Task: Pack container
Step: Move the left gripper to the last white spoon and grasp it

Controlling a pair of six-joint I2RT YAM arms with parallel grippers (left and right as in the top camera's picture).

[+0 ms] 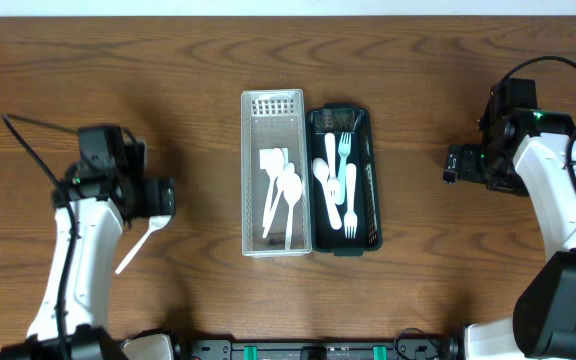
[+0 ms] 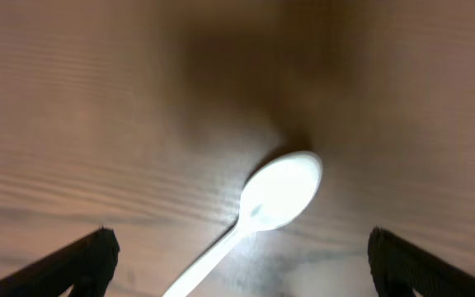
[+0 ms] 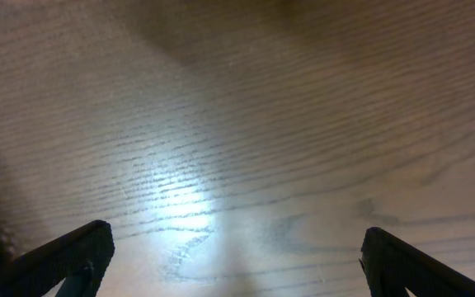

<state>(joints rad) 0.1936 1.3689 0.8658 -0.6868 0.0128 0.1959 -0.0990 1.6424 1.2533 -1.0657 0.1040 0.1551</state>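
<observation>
A white plastic spoon lies on the wooden table at the left, its bowl under my left gripper. In the left wrist view the spoon lies between the wide-open fingers, not touched. A white perforated tray holds several white spoons. Next to it a dark green tray holds white forks and spoons. My right gripper is open and empty over bare wood at the right; its view shows table and the dark tray's edge at the left.
The two trays stand side by side in the middle of the table. A black cable runs over the left arm. Bare wood surrounds both arms.
</observation>
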